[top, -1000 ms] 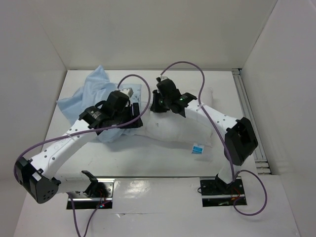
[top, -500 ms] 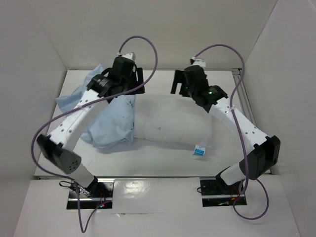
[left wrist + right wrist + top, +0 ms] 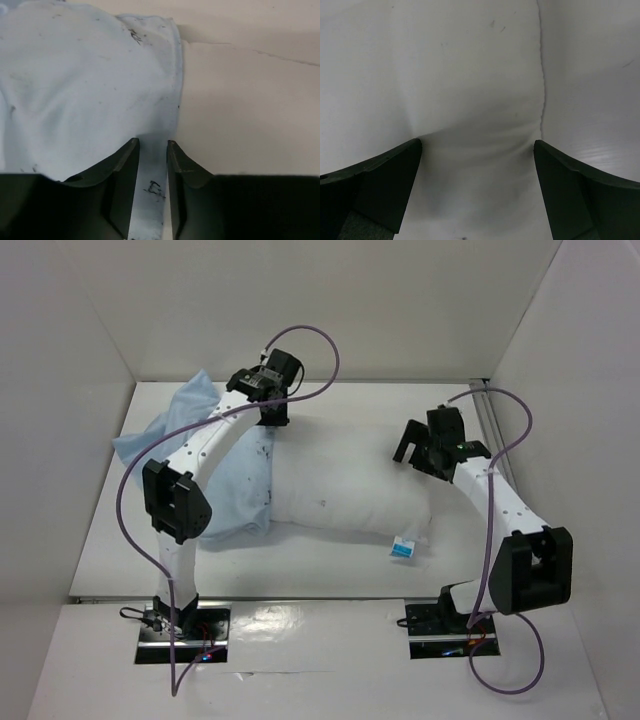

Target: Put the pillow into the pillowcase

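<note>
From above, the pillow (image 3: 350, 490) lies across the bench (image 3: 330, 565), its left end inside the pillowcase (image 3: 235, 490). The left gripper (image 3: 268, 415) is at the pillowcase's far edge. The right gripper (image 3: 412, 448) hangs over the pillow's far right corner.

Left wrist: the gripper (image 3: 152, 143) is parted narrowly, astride the pillowcase's (image 3: 75, 90) hem.

Right wrist: the gripper (image 3: 477, 142) is spread wide over the creased pillow (image 3: 470, 75).
</note>
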Robot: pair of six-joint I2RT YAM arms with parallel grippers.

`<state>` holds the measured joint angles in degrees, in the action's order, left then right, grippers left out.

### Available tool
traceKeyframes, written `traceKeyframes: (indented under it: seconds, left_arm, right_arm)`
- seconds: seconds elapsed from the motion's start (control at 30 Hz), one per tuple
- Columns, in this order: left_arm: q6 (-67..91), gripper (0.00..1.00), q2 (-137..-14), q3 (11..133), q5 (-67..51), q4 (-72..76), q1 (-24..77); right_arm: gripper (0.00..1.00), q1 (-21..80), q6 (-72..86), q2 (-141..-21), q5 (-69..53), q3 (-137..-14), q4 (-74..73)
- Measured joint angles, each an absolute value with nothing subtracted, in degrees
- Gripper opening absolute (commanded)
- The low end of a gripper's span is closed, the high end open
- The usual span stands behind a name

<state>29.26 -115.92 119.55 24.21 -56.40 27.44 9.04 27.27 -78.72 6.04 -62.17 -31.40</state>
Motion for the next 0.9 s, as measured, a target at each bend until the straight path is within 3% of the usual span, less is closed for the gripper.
traceKeyframes:
  seconds: [0.03,0.07,0.13,0.17,0.2,0.23,0.27,0.6,0.9]
  left_arm:
    - [28.99,0.22,-115.92,119.94,24.58,-56.73,27.27]
    - [28.6,0.13,-115.92,120.22,24.91,-57.01,27.05]
    - [28.38,0.01,-115.92,120.29,25.34,-57.56,26.63]
    - [28.27,0.0,-115.94,120.29,25.34,-57.82,26.37]
    - [28.16,0.0,-115.94,120.29,25.34,-58.04,26.24]
    - [28.1,0.0,-115.94,120.31,25.28,-58.22,26.11]
    - [28.01,0.0,-115.94,120.38,24.86,-58.39,26.0]
    - [24.32,0.0,-112.71,121.91,6.72,-56.07,29.67]
    - [27.97,0.0,-112.79,137.12,-14.2,-49.74,37.12]
  right_arm:
    - [1.0,8.91,27.55,-78.52,4.82,-60.82,-30.72]
    - [1.0,8.73,27.9,-78.28,3.38,-59.64,-29.61]
    - [0.94,8.05,28.82,-77.76,0.12,-56.82,-25.91]
    - [0.82,7.79,29.21,-77.6,-1.8,-55.55,-23.9]
    - [0.52,7.62,29.76,-77.56,-3.84,-54.24,-21.67]
    - [0.31,7.55,30.2,-77.58,-5.85,-53.23,-19.77]
    - [0.02,7.64,31.73,-77.58,-8.36,-52.51,-17.67]
    - [0.0,13.85,32.51,-76.4,-11.14,-56.16,-16.49]
    - [0.0,19.64,35.33,-71.22,-9.13,-62.02,-17.82]
